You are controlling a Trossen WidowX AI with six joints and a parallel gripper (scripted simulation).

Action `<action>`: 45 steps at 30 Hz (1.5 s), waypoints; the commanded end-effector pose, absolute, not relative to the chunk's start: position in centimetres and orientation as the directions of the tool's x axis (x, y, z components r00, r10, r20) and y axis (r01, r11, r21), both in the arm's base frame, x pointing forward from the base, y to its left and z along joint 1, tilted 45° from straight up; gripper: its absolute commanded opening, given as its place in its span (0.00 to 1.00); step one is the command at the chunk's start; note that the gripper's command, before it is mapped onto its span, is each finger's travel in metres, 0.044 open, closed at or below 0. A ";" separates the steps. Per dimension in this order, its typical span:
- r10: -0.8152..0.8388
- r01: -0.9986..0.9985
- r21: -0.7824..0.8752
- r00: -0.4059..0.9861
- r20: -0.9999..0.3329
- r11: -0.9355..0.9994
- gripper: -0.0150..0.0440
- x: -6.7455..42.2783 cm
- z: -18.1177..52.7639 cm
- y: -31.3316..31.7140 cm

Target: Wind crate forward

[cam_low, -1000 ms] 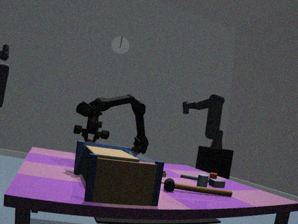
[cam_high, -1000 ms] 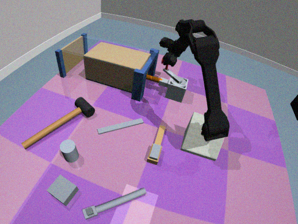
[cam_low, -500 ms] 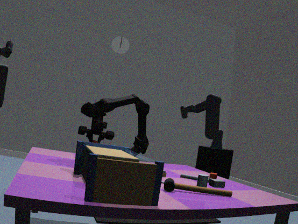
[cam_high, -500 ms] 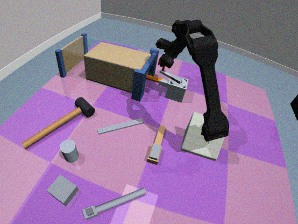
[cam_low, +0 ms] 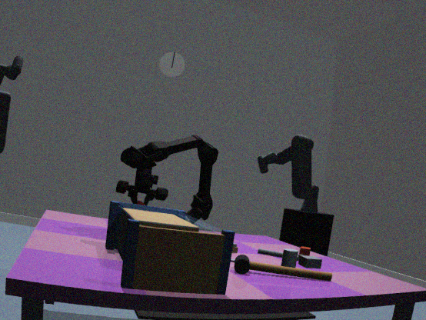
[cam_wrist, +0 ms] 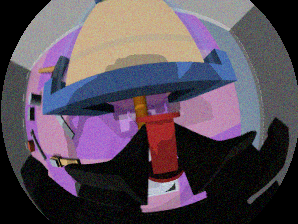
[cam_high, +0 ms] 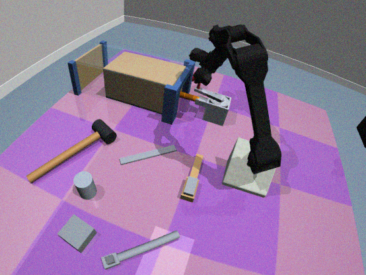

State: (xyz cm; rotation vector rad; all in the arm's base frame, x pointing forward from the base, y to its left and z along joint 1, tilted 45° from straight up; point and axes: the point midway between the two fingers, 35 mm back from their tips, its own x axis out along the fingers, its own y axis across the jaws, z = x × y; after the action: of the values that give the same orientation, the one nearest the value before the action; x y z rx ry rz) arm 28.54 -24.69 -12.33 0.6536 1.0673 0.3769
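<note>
While you look from the top, your claw (cam_high: 202, 80) is clamped on the red winch handle (cam_high: 194, 78), winch (cam_high: 215, 106) just below, crate (cam_high: 140, 79) beside it. Exterior: claw (cam_low: 140, 200) sits behind the crate (cam_low: 178, 259). Wrist: handle (cam_wrist: 161, 149) held between dark fingers, steel frame (cam_wrist: 143, 86) just ahead.

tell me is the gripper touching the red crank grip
Touching. The wrist view shows the red grip running down between the dark fingers of the gripper, shut on it.
</note>
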 end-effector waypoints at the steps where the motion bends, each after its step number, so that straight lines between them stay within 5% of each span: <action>1: 0.607 0.027 0.686 0.440 -0.661 0.727 0.25 28.6 -11.4 -23.2; 45: 0.610 0.029 0.689 0.439 -0.660 0.724 0.25 26.8 -7.9 -19.3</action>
State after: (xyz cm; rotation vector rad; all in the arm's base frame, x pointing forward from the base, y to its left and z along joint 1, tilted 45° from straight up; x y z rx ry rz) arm 27.57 -20.37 -8.50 0.6580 1.0579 0.3923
